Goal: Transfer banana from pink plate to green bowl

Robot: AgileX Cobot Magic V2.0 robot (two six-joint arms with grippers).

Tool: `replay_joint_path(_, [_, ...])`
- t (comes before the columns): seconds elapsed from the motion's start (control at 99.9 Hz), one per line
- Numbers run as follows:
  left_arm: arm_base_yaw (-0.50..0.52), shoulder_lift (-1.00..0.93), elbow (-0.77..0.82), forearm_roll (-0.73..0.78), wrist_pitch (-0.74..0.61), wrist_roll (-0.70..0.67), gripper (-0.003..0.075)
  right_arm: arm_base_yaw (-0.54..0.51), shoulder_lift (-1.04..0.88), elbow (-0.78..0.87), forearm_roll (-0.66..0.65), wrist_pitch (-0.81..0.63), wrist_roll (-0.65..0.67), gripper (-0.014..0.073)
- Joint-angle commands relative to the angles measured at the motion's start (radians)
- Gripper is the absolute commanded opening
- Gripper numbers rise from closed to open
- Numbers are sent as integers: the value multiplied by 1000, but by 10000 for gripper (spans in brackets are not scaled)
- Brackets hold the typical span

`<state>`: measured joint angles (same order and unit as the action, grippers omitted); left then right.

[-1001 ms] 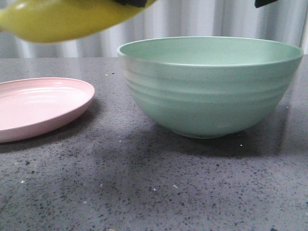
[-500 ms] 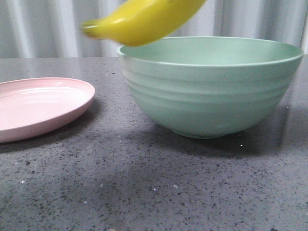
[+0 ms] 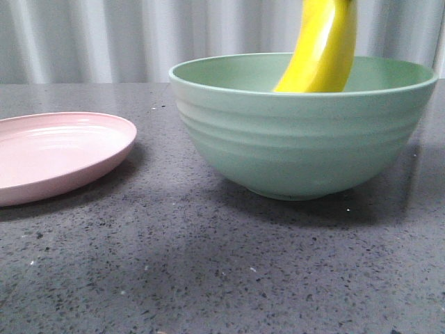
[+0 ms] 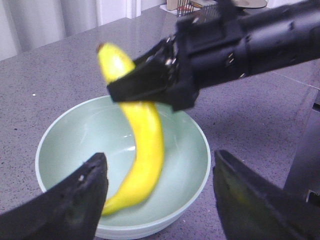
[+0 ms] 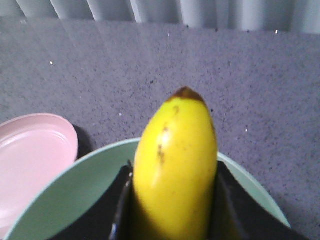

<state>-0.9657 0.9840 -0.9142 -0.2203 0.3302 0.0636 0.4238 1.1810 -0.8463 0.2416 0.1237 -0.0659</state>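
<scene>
The yellow banana (image 3: 320, 49) hangs nearly upright, its lower end below the rim of the green bowl (image 3: 299, 139). My right gripper (image 5: 175, 200) is shut on the banana (image 5: 175, 150) over the bowl (image 5: 75, 195). In the left wrist view the right gripper (image 4: 142, 85) clasps the banana (image 4: 145, 145) near its dark-tipped upper end. Its lower tip is down inside the bowl (image 4: 190, 165). My left gripper (image 4: 160, 167) is open and empty, beside and above the bowl. The pink plate (image 3: 55, 153) is empty to the bowl's left. Neither gripper shows in the front view.
The grey speckled table (image 3: 208, 264) carries the plate and bowl. A pale pleated curtain (image 3: 104, 35) stands behind the table. The pink plate (image 5: 30, 155) also shows in the right wrist view.
The banana moved right from above the plate to over the bowl. It turned from lying level to hanging upright, and its lower end dropped below the rim.
</scene>
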Motion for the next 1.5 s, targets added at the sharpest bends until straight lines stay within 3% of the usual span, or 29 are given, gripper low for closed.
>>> replay_joint_path(0.0, [-6,-16,-37,-16,-78,3,421,-6,16,-33,-11,-68,-13,32])
replay_joint_path(0.25, [-6,-16,-37,-16,-78,3,421,-6,38,-33,-11,-71,-13,342])
replay_joint_path(0.32, [-6,-16,-37,-16,-78,3,421,-6,34,-33,-11,-85,-13,390])
replay_joint_path(0.62, [-6,-16,-37,-16,-78,3,421,-6,-61,-33,-133,-138,-13,398])
replay_joint_path(0.84, [-6,-16,-37,-16,-89,3,420,-6,-194,-33,-140,-115,-13,395])
replay_joint_path(0.911, [-6,-16,-37,-16,-89,3,389,-6,-237,-33,-140,-67,-13,371])
replay_joint_path(0.971, [-6,-20,-37,-16,-84,3,304,-6,-272,-33,-140,-11,-13,304])
replay_joint_path(1.151, [-6,-59,-37,-16,-76,3,-21,-6,-349,-29,-148,126,-13,-59])
replay_joint_path(1.291, [-6,-99,-26,-5,-71,3,-20,-6,-393,2,-150,157,-13,-64])
replay_joint_path(1.491, [-6,-206,87,58,-136,3,-20,-6,-477,146,-152,91,-13,-64])
